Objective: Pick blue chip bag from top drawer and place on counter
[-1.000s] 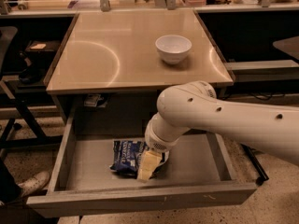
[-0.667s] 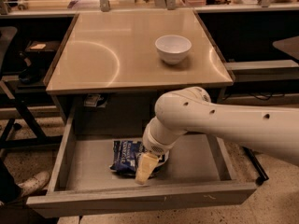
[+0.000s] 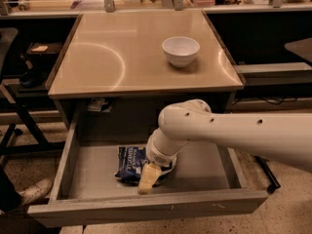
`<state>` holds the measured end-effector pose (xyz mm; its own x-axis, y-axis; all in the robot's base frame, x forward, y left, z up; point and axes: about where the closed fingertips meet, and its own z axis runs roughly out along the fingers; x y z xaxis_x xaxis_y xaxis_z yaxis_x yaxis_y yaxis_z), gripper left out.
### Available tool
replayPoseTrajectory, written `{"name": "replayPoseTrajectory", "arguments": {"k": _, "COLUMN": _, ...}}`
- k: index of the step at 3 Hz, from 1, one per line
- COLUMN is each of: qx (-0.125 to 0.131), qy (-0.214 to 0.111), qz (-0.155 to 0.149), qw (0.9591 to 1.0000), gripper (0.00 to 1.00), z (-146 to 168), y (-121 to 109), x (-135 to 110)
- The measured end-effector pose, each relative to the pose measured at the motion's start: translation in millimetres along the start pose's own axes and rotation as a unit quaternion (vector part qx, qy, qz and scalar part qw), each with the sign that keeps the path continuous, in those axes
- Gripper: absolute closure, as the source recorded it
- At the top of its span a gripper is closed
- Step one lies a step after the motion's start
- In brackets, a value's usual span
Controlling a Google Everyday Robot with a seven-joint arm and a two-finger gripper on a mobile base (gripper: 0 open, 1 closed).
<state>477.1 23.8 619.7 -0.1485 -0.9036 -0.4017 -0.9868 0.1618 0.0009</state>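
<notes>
Camera view: the gripper (image 3: 147,179) is down inside the open top drawer (image 3: 146,209), its pale tip touching the right part of the blue chip bag (image 3: 128,163). It does not grip the bag. The crumpled dark foil bag lies on the grey drawer floor, showing mostly on the picture's left of the gripper. A round white bowl (image 3: 180,50) stands on the glossy beige counter (image 3: 112,57).
</notes>
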Motion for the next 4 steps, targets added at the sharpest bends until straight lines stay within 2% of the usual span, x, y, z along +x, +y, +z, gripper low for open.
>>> {"name": "replayPoseTrajectory", "arguments": {"k": 2, "qx": -0.014, "qy": -0.006, "qz": 0.003, "qw": 0.9999, "gripper": 0.0, "z": 20.5, "y": -0.7, "x": 0.4}}
{"name": "replayPoseTrajectory", "arguments": {"k": 3, "qx": -0.014, "qy": -0.006, "qz": 0.003, "qw": 0.9999, "gripper": 0.18, "z": 20.7, "y": -0.7, "x": 0.4}}
{"name": "replayPoseTrajectory", "arguments": {"k": 4, "qx": -0.014, "qy": -0.006, "qz": 0.003, "qw": 0.9999, "gripper": 0.42, "z": 20.7, "y": -0.7, "x": 0.4}}
